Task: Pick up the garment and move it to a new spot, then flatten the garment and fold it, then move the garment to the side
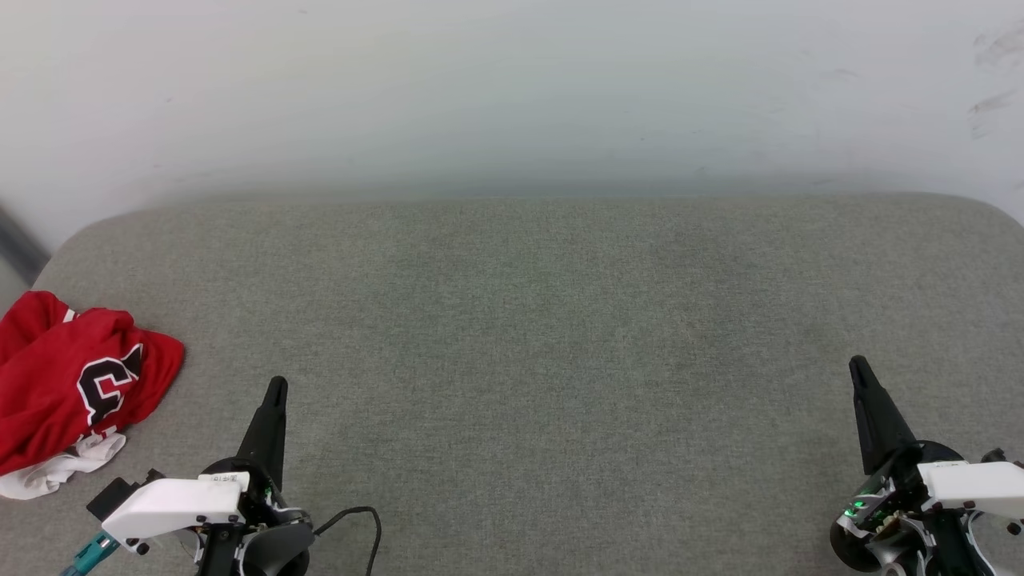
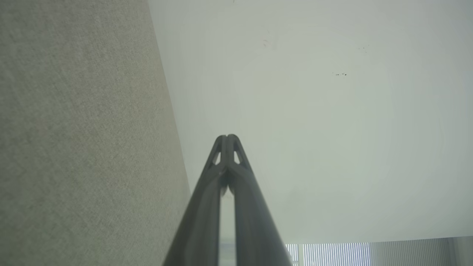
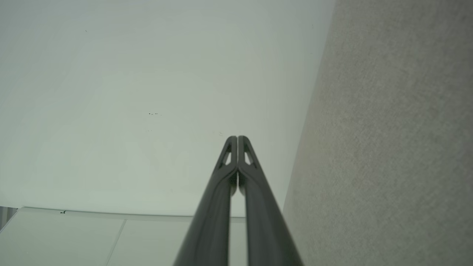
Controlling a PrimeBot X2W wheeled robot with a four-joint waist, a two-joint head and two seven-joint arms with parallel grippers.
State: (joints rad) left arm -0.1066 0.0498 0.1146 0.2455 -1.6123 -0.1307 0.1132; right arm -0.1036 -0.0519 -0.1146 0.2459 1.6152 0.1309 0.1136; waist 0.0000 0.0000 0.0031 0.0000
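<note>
The garment lies crumpled at the far left edge of the grey padded surface in the head view; it is red with a black, white-outlined print and a bit of white sleeve at its lower edge. My left gripper stands shut and empty to the garment's right, apart from it. At the lower right, my right gripper is shut and empty too. In the left wrist view the left gripper has its tips pressed together, and so has the right gripper in the right wrist view.
A pale wall rises behind the grey surface. A black cable loops beside the left wrist. The surface's rounded left corner is close to the garment.
</note>
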